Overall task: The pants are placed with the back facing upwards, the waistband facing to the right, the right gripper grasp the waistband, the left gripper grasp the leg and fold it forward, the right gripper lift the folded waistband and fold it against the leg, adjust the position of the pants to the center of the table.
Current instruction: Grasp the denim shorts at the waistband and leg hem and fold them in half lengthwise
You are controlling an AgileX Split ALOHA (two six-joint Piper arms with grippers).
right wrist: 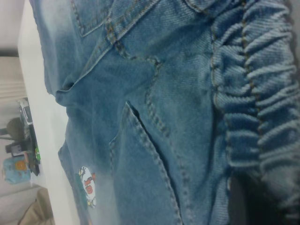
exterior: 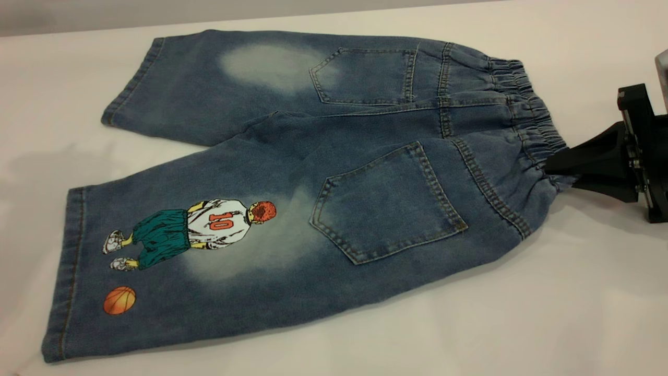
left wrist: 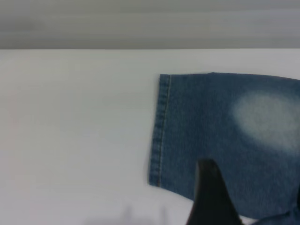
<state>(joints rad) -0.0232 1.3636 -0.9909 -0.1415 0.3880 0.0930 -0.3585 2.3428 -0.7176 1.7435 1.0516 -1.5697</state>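
Observation:
Blue denim pants (exterior: 334, 172) lie flat on the white table (exterior: 522, 324), back pockets up and legs pointing left. The near leg carries a basketball-player print (exterior: 209, 224). At the right end, the elastic waistband (exterior: 527, 115) is pinched near its front corner by my black right gripper (exterior: 557, 168), which is shut on it. In the right wrist view the gathered waistband (right wrist: 262, 93) drapes over a dark finger (right wrist: 240, 201). My left gripper (left wrist: 253, 206) hovers open over the far leg (left wrist: 220, 126), near its hem (left wrist: 161, 131). It is out of the exterior view.
White tabletop (left wrist: 70, 131) stretches beyond the leg hems and in front of the pants. The table's back edge (exterior: 78, 32) runs close behind the far leg. Some small clutter (right wrist: 21, 154) stands off the table in the right wrist view.

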